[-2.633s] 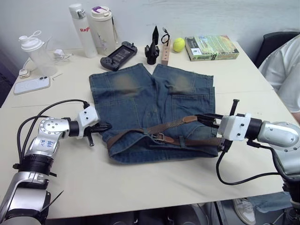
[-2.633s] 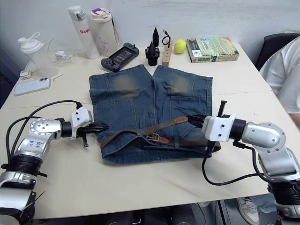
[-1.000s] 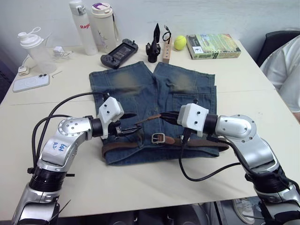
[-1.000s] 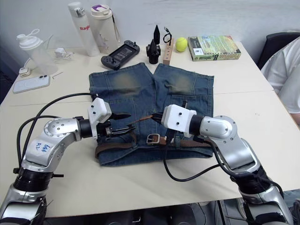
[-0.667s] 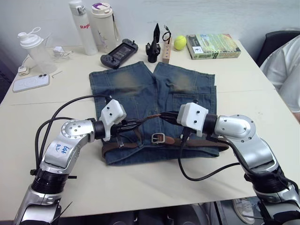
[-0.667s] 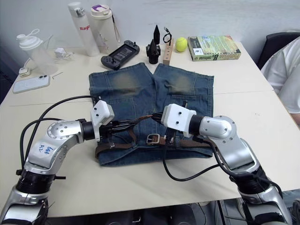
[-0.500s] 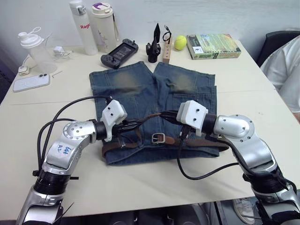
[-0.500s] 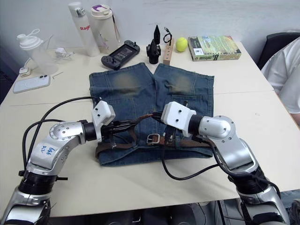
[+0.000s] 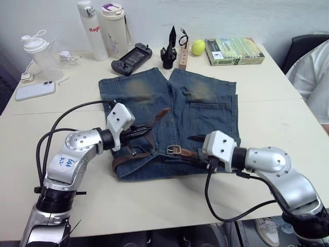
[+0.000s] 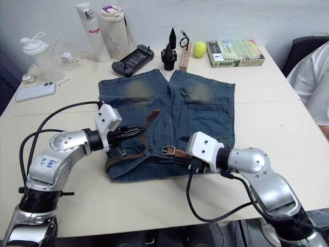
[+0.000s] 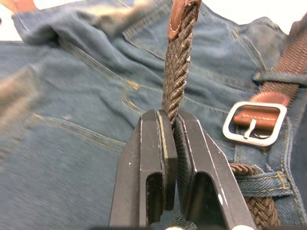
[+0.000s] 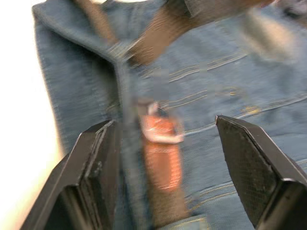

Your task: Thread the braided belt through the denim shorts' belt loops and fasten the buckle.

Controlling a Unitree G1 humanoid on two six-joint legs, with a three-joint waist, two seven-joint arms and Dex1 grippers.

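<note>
The denim shorts [image 9: 198, 100] lie flat on the table, waistband toward me. The braided belt [image 9: 134, 156] runs along the waistband under belt loops [image 11: 277, 77], with its silver buckle [image 9: 174, 150] near the middle. My left gripper [image 11: 169, 116] is shut on the belt's free end. That end rises from the gripper, and its brown leather tip [image 9: 163, 111] hangs over the left leg. My right gripper [image 12: 165, 128] stands open just right of the buckle [image 12: 162, 130], above the waistband, with nothing between its fingers.
Along the far edge stand two bottles [image 9: 103, 28], a shaker cup [image 9: 37, 54], a game controller [image 9: 131, 53], a black tool stand [image 9: 169, 49], a tennis ball [image 9: 198, 47] and a book [image 9: 234, 44]. A phone [image 9: 35, 90] lies far left. A person sits at the right edge [image 9: 316, 72].
My right gripper let go of the belt's end, opened wide and drew back toward me, right of the buckle. My left gripper closed on that end and now holds it up.
</note>
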